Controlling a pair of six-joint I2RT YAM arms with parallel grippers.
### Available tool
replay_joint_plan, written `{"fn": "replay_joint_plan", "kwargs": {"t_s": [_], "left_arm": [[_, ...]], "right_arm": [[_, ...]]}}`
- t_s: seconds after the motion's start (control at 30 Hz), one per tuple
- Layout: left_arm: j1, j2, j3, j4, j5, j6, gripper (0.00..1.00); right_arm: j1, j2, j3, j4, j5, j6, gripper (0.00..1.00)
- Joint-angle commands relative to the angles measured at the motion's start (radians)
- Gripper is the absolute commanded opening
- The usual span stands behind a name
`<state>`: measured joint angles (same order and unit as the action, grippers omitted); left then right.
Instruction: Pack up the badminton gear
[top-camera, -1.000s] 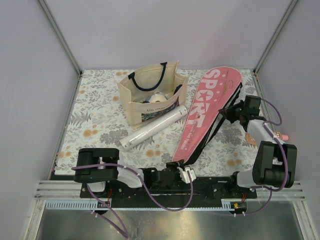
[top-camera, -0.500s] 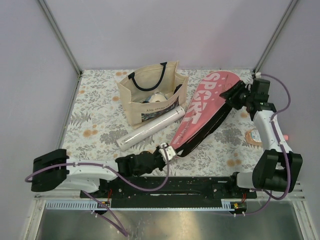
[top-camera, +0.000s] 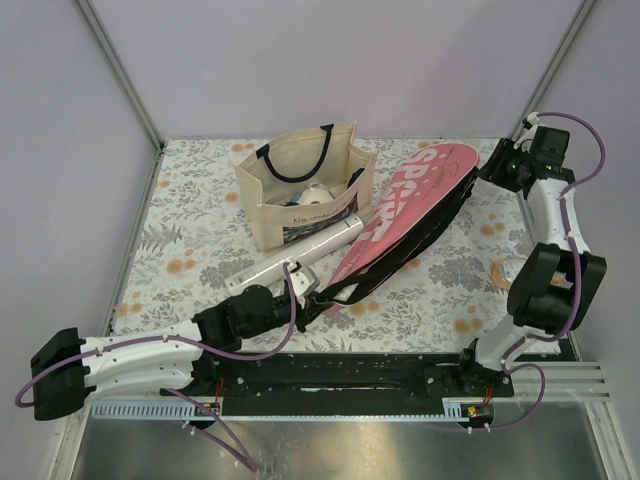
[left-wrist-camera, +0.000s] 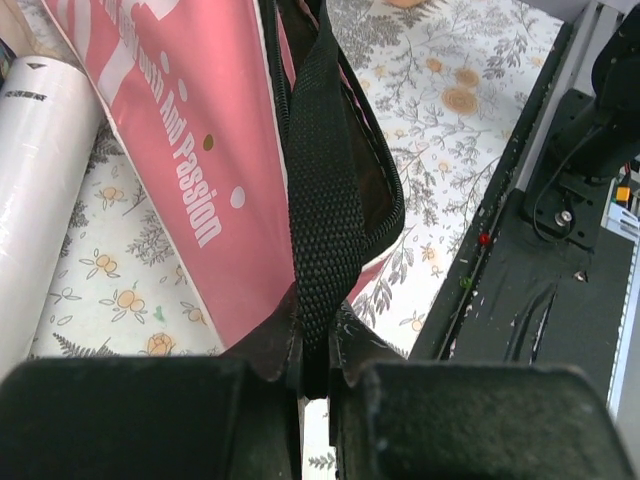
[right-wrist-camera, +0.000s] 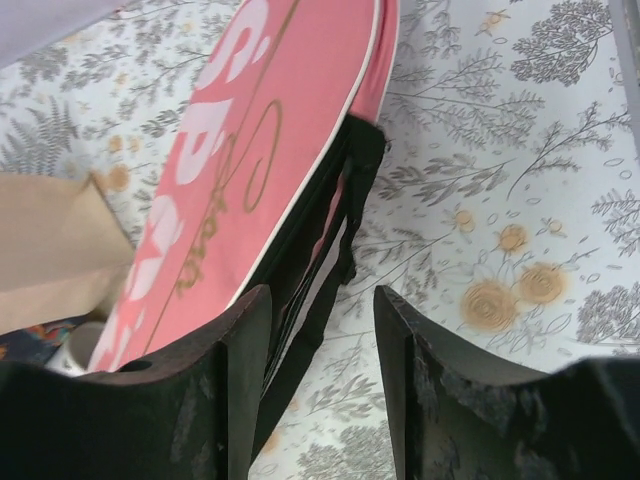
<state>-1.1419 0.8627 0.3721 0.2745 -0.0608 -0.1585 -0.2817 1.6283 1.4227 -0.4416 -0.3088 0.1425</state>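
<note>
Left gripper (left-wrist-camera: 316, 350) is clamped on the black strap (left-wrist-camera: 322, 200) of the pink SPORT cover (top-camera: 410, 205). I see the cover lying diagonally on the table (top-camera: 190, 215), wide end toward the far right corner, narrow end toward the arms. The white tube (top-camera: 295, 262) lies just beside it, in front of the tote bag (top-camera: 265, 205). Right gripper (right-wrist-camera: 322, 320) is at the wide end, jaws apart, gripping nothing.
</note>
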Motion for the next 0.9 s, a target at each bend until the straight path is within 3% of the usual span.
{"fn": "replay_joint_plan", "kwargs": {"t_s": [0.0,0.1,0.17,0.27,0.37,0.57,0.7,0.87], "left_arm": [[0.033,-0.036,0.039,-0.041,0.056,-0.062,0.0],[0.053,-0.057,0.041,-0.047,0.11,-0.07,0.0],[0.063,-0.063,0.039,-0.044,0.116,-0.078,0.0],[0.083,-0.051,0.042,-0.031,0.142,-0.088,0.0],[0.097,-0.031,0.045,-0.021,0.153,-0.104,0.0],[0.11,-0.024,0.053,-0.004,0.185,-0.118,0.0],[0.116,-0.017,0.065,-0.014,0.194,-0.113,0.0],[0.117,-0.024,0.054,0.002,0.173,-0.125,0.0]], "right_arm": [[-0.04,0.091,0.119,-0.033,-0.062,-0.078,0.53],[-0.054,0.178,0.186,-0.013,-0.019,0.029,0.51],[-0.063,0.243,0.24,-0.011,-0.084,0.083,0.52],[-0.062,0.297,0.239,0.018,-0.162,0.153,0.63],[-0.063,0.288,0.129,0.167,-0.213,0.239,0.66],[-0.063,0.26,-0.013,0.246,-0.25,0.348,0.64],[-0.063,0.151,-0.177,0.377,-0.231,0.433,0.76],[-0.063,0.004,-0.318,0.388,-0.15,0.485,0.77]]}}
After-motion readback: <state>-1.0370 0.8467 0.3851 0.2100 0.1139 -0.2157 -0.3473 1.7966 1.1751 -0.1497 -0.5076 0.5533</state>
